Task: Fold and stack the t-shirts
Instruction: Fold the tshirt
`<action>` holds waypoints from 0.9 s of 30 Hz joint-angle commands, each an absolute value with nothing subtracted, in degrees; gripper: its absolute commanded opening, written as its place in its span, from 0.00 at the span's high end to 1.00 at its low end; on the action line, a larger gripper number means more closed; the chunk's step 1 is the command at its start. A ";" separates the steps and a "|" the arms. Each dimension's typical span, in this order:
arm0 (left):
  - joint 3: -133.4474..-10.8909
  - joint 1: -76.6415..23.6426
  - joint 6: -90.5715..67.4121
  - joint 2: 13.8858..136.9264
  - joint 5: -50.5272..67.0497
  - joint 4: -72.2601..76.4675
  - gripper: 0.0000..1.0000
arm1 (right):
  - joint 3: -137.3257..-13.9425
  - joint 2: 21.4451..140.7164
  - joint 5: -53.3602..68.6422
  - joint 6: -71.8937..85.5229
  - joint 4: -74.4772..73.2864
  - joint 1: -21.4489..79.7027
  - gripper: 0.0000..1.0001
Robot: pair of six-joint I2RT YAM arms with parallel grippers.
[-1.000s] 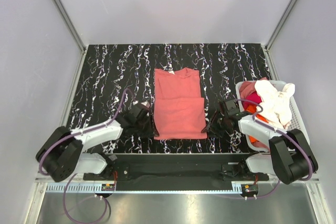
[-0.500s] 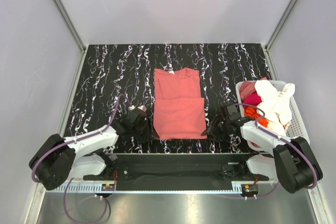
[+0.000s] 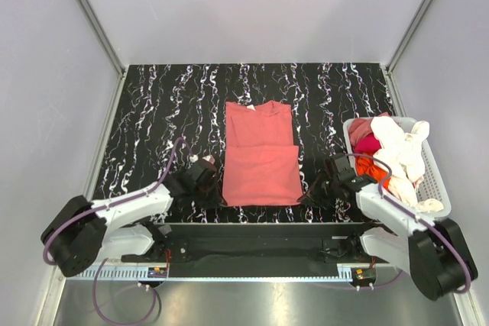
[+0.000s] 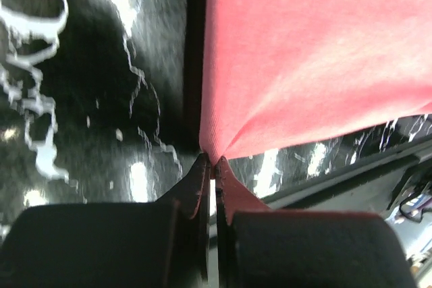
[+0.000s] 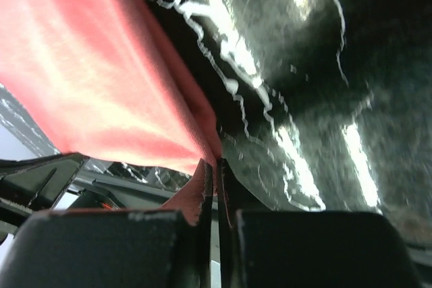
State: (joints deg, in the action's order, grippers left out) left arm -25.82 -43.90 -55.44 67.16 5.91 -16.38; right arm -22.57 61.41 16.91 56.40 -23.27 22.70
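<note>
A salmon-pink t-shirt (image 3: 260, 154) lies partly folded in the middle of the black marbled table (image 3: 153, 112), its lower half doubled over. My left gripper (image 3: 221, 197) is at its near left corner, and in the left wrist view that gripper (image 4: 213, 165) is shut, pinching the shirt's corner (image 4: 304, 52). At the near right corner sits my right gripper (image 3: 305, 197); the right wrist view shows it (image 5: 217, 165) shut on the pink hem (image 5: 101, 79). More t-shirts, cream (image 3: 403, 150), magenta (image 3: 368, 143) and orange (image 3: 367, 164), are heaped in the basket.
A white slatted basket (image 3: 437, 182) stands at the table's right edge beside the right arm. The table's near edge and the black mounting rail (image 3: 252, 246) run just behind both grippers. Grey walls enclose the table.
Both grippers slid in to the shirt's near corners and went from open to shut on the cloth. The shirt's near edge has shifted slightly.
</note>
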 commanded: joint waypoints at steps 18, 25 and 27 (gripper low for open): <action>-52.00 -46.18 -48.97 60.72 -5.29 -40.34 1.00 | -50.67 58.60 3.08 42.65 -44.30 22.77 1.00; -66.08 -32.18 -38.59 74.07 -1.85 -40.25 1.00 | -71.60 81.01 4.57 32.97 -42.36 20.04 1.00; -71.51 -28.75 -35.87 80.55 -0.88 -39.99 1.00 | -78.88 88.48 5.10 31.30 -42.45 18.99 1.00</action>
State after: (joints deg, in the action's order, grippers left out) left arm -64.45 -32.51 -42.78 74.52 -1.98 -40.10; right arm -70.24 81.25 6.61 37.56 -43.46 20.80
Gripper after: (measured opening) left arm 0.023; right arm 0.019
